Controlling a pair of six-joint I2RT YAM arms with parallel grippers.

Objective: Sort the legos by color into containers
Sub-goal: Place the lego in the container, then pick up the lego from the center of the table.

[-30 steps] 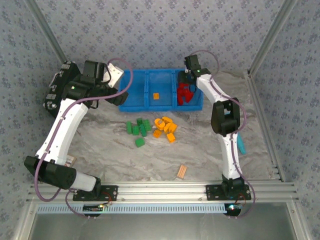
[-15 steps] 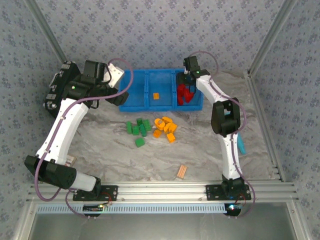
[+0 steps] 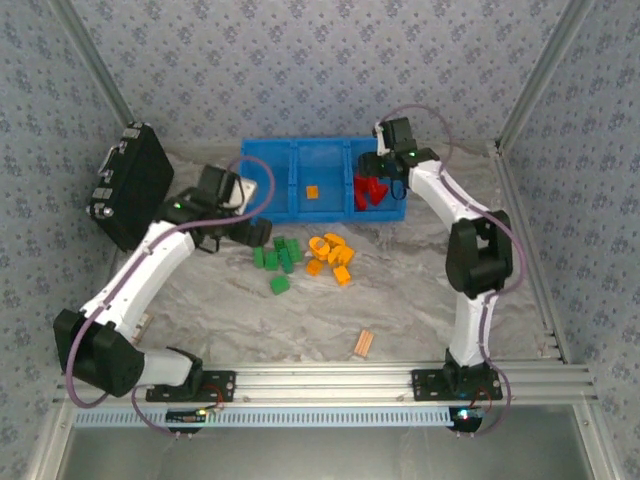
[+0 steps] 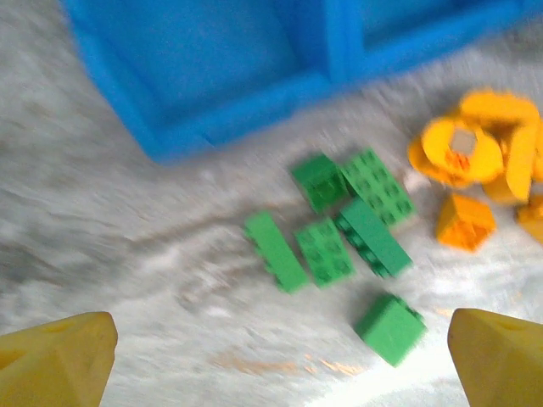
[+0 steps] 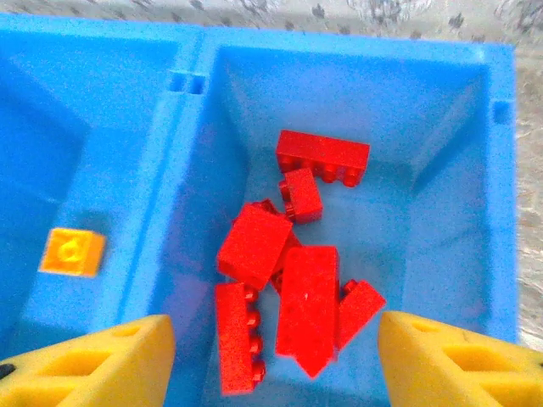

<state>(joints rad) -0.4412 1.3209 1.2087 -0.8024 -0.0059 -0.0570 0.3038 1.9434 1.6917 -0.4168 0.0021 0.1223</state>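
Movement on both sides: your left gripper (image 3: pixel 254 232) has swung off the blue bin (image 3: pixel 300 215) and hangs wide open, with the green bricks (image 3: pixel 277 255) on the table at its 4 o'clock, likely next. Your right gripper (image 3: pixel 380 168) has spread and holds nothing. The red bricks (image 5: pixel 288 288) lie delivered in the bin's 3 o'clock compartment.

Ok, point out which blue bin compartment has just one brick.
The middle compartment: one orange brick lies there, while the right compartment holds several red bricks.
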